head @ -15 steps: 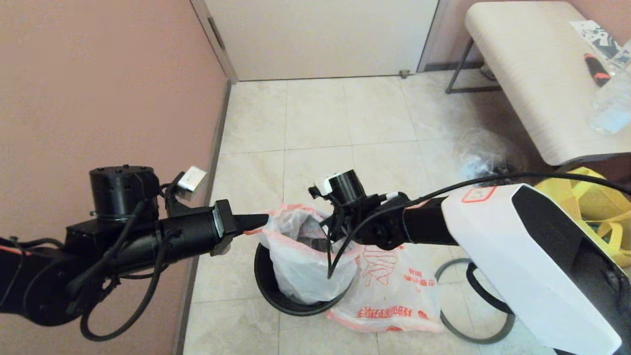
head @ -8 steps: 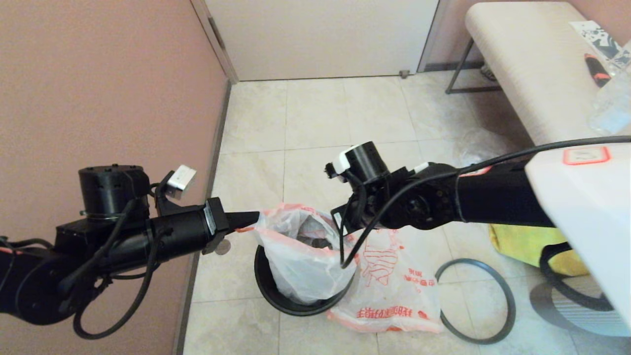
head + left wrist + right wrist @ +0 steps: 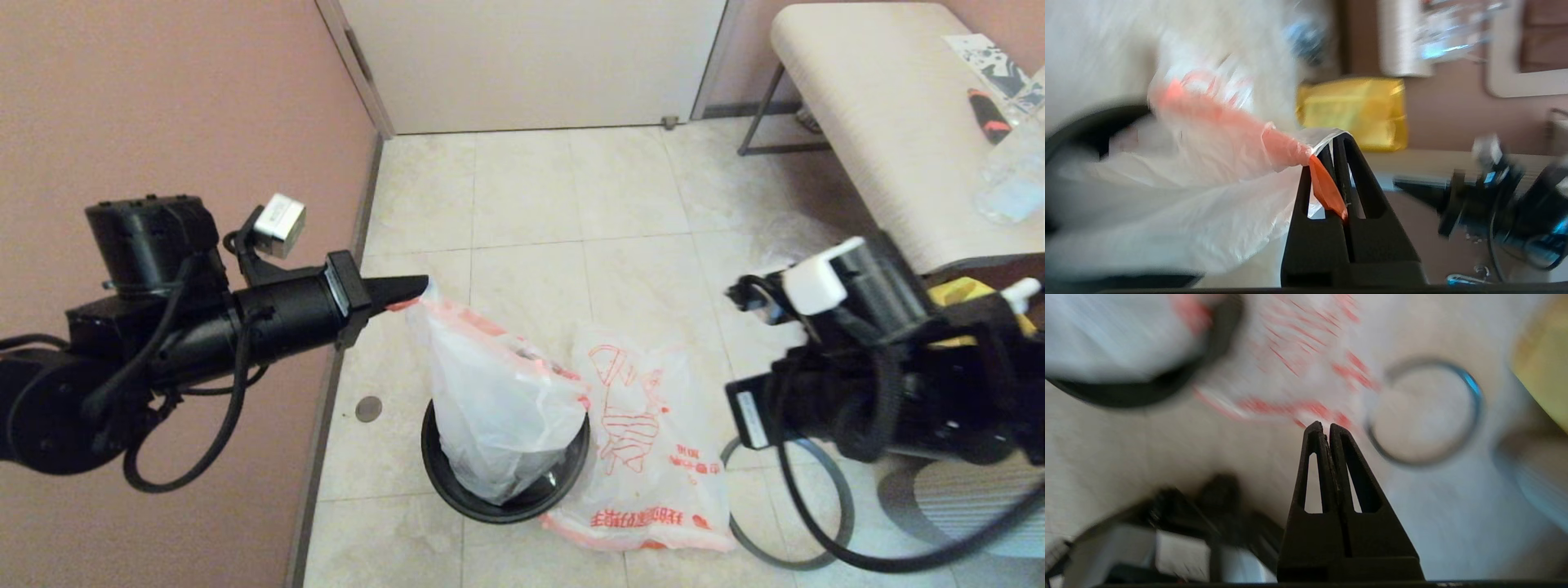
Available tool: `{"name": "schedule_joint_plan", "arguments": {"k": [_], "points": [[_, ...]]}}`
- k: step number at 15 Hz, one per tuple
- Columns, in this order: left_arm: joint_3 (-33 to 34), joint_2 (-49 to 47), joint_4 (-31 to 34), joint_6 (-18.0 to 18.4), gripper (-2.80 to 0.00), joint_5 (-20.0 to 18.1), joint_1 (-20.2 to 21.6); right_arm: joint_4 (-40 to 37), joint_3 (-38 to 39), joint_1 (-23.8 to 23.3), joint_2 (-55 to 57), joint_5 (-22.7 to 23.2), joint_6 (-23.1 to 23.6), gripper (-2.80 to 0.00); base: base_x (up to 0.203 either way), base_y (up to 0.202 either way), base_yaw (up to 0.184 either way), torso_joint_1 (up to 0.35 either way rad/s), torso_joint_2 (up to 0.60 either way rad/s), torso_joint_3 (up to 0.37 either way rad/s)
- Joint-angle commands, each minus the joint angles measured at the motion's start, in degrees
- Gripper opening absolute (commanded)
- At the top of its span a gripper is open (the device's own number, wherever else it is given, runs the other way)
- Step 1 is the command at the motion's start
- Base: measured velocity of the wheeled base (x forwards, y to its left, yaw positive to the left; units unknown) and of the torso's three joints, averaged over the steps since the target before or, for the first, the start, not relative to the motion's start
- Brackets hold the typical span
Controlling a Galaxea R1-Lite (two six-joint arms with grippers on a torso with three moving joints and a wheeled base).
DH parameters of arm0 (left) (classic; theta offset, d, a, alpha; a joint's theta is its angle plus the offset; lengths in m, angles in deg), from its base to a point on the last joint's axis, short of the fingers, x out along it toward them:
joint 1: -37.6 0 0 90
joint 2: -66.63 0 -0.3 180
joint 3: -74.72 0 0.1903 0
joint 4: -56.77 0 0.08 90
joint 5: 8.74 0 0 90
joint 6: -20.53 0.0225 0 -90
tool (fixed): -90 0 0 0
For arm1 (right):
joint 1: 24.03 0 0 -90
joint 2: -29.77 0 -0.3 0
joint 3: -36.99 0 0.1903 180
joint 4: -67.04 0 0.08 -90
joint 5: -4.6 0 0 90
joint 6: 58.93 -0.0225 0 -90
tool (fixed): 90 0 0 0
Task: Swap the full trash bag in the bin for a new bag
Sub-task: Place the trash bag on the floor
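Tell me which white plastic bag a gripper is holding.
The full trash bag in the bin: the left gripper pinches its orange-edged handle. The new bag lies flat, untouched.

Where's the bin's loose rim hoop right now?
In the head view the hoop lies flat on the floor tiles on the robot's right, just beyond the new bag, partly hidden under the right arm.
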Motion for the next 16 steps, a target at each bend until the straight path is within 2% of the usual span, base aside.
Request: {"name": "schedule_joint_plan", "arguments": {"k": [1, 3, 6, 10, 12, 14, 15, 16], "points": [[-4.94, 4.30, 3.25, -0.26, -2.80, -0.15, -1.13, -0.38, 10.34, -2.63, -15.34, -0.21, -0.48, -2.80, 0.000, 0.000, 0.000, 0.000, 0.00, 0.000], [-8.23, 7.43, 6.66, -0.27, -2.80, -0.03, -1.40, -1.54, 16.27, -4.11, -21.11, -0.09, -0.77, -2.80, 0.000, 0.000, 0.000, 0.000, 0.00, 0.000], [-16.59, 11.52, 14.18, -0.27, -2.80, -0.01, -0.34, -2.27, 22.41, -6.59, -28.05, 0.09, -1.03, -2.80, 0.000, 0.000, 0.000, 0.000, 0.00, 0.000], [-33.10, 15.70, 29.85, -0.32, -2.80, 0.00, 4.26, -2.13, 23.42, -7.18, -29.17, 0.12, -1.12, -2.80, 0.000, 0.000, 0.000, 0.000, 0.00, 0.000], [-40.01, 16.82, 35.35, -0.34, -2.80, 0.76, 7.25, -2.18, 23.55, -7.18, -30.10, 0.12, -1.29, -2.80, 0.000, 0.000, 0.000, 0.000, 0.00, 0.000], [-46.36, 16.66, 39.39, -0.17, -2.80, 3.93, 8.13, -1.97, 24.37, -7.18, -30.31, 0.13, -1.44, -2.80, 0.000, 0.000, 0.000, 0.000, 0.00, 0.000], [-50.26, 15.83, 42.01, 1.14, -2.80, 7.17, 8.28, -1.96, 24.38, -7.18, -30.66, 0.20, -1.44, -2.80, 0.000, 0.000, 0.000, 0.000, 0.00, 0.000], [-52.28, 14.76, 44.50, 5.02, -2.80, 11.25, 8.34, -1.96, 24.38, -7.18, -30.92, 0.17, -1.39, -2.80, 0.000, 0.000, 0.000, 0.000, 0.00, 0.000]]}}
